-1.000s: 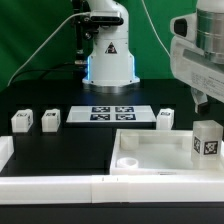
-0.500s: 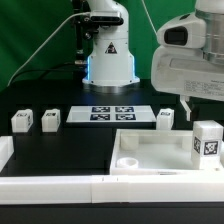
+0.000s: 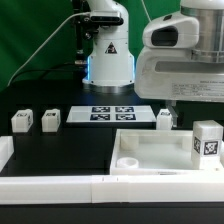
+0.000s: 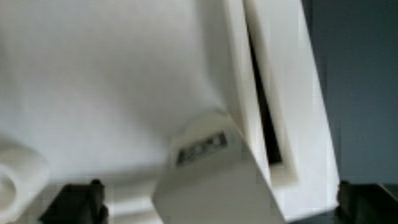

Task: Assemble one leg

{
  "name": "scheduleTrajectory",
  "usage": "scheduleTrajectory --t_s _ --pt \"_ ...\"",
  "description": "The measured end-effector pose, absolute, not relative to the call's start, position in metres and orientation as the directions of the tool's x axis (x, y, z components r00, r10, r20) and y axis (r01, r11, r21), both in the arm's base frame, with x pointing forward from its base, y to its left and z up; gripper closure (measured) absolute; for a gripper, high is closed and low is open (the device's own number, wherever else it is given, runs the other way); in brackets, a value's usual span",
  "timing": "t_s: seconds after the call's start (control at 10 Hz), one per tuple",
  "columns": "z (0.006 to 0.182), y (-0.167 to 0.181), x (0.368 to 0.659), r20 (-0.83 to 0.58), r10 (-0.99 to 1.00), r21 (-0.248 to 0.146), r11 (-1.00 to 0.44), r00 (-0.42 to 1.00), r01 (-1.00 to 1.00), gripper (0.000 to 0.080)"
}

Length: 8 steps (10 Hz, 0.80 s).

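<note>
Exterior view, left to right. Four legs counted. Two stand side by side at mid-left on the black table (image 3: 70, 140): first leg (image 3: 22, 121), second leg (image 3: 49, 119). One marker board (image 3: 112, 113) lies flat at centre, in front of the robot base (image 3: 108, 55). Third leg (image 3: 165, 119) stands right of centre, just beyond the panel's far rim. One large white panel (image 3: 160, 155) fills the lower right, round socket near its left corner. Fourth leg (image 3: 208, 139) stands upright at the panel's right edge, tag facing the camera.

Arm head fills the upper right. Gripper (image 3: 172, 103) pokes out just above the third leg; it is open.

Wrist view: white panel surface, one tagged leg (image 4: 210, 165) close up, dark fingertips (image 4: 80, 197) at the frame's bottom.
</note>
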<state>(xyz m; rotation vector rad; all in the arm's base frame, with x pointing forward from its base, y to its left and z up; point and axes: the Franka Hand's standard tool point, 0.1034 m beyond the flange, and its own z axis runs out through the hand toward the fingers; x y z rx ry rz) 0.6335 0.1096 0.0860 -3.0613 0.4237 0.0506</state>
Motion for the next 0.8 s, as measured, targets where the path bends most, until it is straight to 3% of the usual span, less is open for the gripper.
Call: scheduleTrajectory --t_s 0.2,0.8 --pt "0.085 0.121 0.634 0.127 -0.266 -0.102 -0.962 0.956 -0.254 0.0151" --pt "0.074 0.12 0.63 0.082 -0.135 -0.07 -0.989 0.987 -0.13 0.0151"
